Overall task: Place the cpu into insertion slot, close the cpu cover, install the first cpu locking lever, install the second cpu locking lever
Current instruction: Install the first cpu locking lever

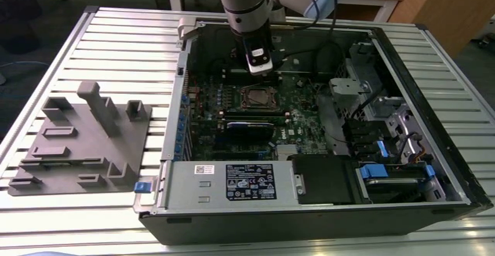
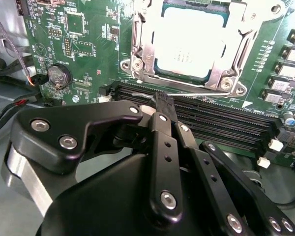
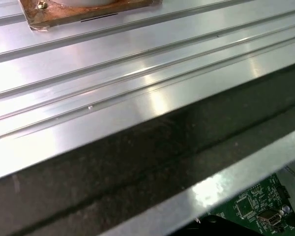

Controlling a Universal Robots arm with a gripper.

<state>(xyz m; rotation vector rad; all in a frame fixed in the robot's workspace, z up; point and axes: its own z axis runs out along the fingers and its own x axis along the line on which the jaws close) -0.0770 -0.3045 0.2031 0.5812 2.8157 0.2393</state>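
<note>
the cpu (image 2: 189,44) lay seated in the insertion slot (image 2: 137,51), upper centre of the second wrist view, under the closed cpu cover (image 2: 221,73). the gripper (image 2: 163,104), fingers pinched together and empty, pressed a thin locking lever (image 2: 201,92) below the socket, apparently to latch it.

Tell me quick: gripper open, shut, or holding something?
Gripper: fingers shut, nothing held; the tips sit at a thin locking lever beside the cpu cover, with the cpu seated beneath.

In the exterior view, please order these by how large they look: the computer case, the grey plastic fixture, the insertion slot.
1. Computer case, clearly largest.
2. Grey plastic fixture on the table at the exterior view's left.
3. Insertion slot, smallest.
</note>
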